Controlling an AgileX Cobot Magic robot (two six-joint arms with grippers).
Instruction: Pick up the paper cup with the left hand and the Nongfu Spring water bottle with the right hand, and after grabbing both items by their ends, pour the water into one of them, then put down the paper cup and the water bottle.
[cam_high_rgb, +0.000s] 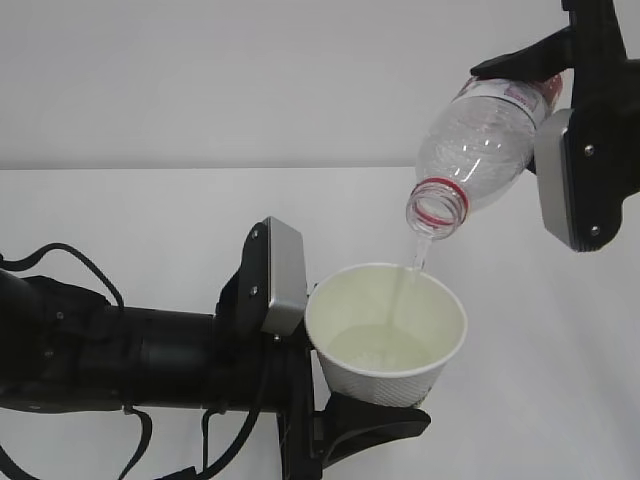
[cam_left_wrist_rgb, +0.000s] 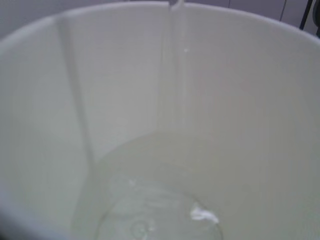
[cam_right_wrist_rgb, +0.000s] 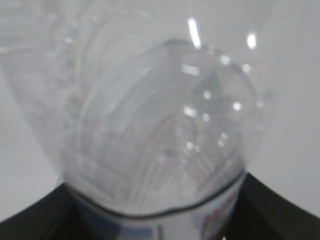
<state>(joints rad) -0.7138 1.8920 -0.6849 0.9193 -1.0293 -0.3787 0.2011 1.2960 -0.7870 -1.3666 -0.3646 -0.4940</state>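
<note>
The white paper cup (cam_high_rgb: 385, 335) is held off the table, upright, by my left gripper (cam_high_rgb: 345, 405), which is shut on its lower part. My right gripper (cam_high_rgb: 535, 95) is shut on the labelled end of the Nongfu Spring water bottle (cam_high_rgb: 475, 150). The bottle is tilted with its open, red-ringed mouth (cam_high_rgb: 437, 208) down over the cup. A thin stream of water (cam_high_rgb: 417, 255) falls into the cup. In the left wrist view the cup's cream inside (cam_left_wrist_rgb: 240, 100) fills the frame, with a pool of water (cam_left_wrist_rgb: 160, 200) at the bottom. The right wrist view shows the bottle (cam_right_wrist_rgb: 160, 130) between black fingers (cam_right_wrist_rgb: 30, 217).
A white tabletop (cam_high_rgb: 120, 210) runs back to a pale wall (cam_high_rgb: 250, 70). My left arm's black body and cables (cam_high_rgb: 110, 350) lie low across the left front. The right gripper's grey module (cam_high_rgb: 568, 180) hangs at the upper right.
</note>
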